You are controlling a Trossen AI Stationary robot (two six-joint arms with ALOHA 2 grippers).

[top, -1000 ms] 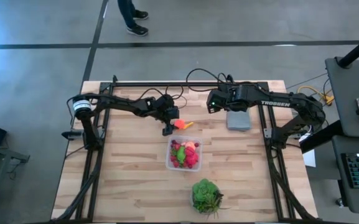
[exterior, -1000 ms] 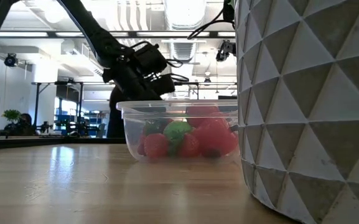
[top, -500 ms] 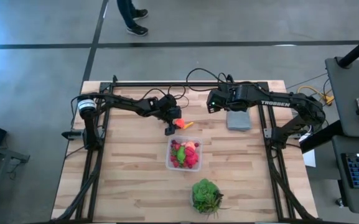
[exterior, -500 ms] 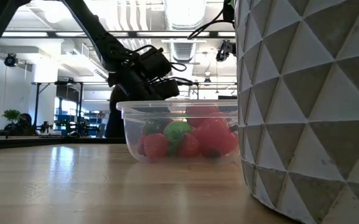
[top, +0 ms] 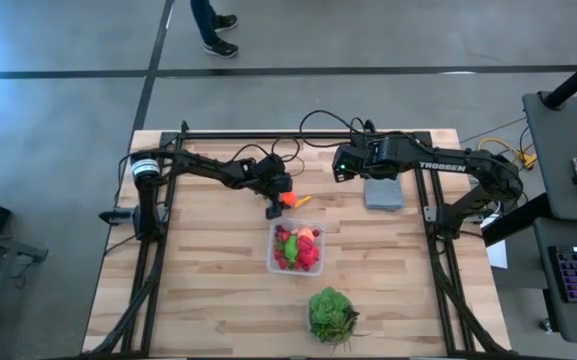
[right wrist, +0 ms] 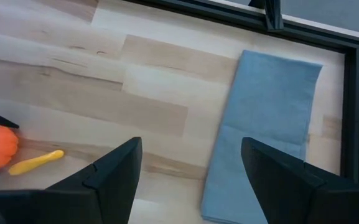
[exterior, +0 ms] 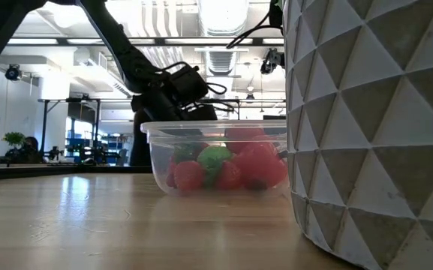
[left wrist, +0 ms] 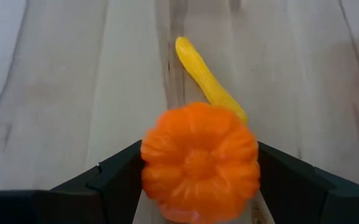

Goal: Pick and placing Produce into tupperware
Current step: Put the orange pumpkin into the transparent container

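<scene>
The clear tupperware sits mid-table and holds several red, pink and green produce pieces; the low view shows it up close. My left gripper is just beyond it, toward the far edge, part open around an orange toy pumpkin. A yellow corn-like piece lies flat on the wood just right of the pumpkin. My right gripper waits open over the far right part of the table, touching nothing. My left gripper has the pumpkin between its two open fingers, one on each of its ribbed flanks. The fingers come slanting down from the table's left. Whether the pumpkin rests on the wood or is lifted clear, I cannot tell.
A flat grey-blue rectangle lies on the table by my right gripper, also seen in the right wrist view. A green plant in a faceted white pot stands near the near edge and fills the low view's right side.
My left arm has come down a little toward the table, bringing its gripper closer around the pumpkin. The pumpkin and the yellow piece stay where they were.
</scene>
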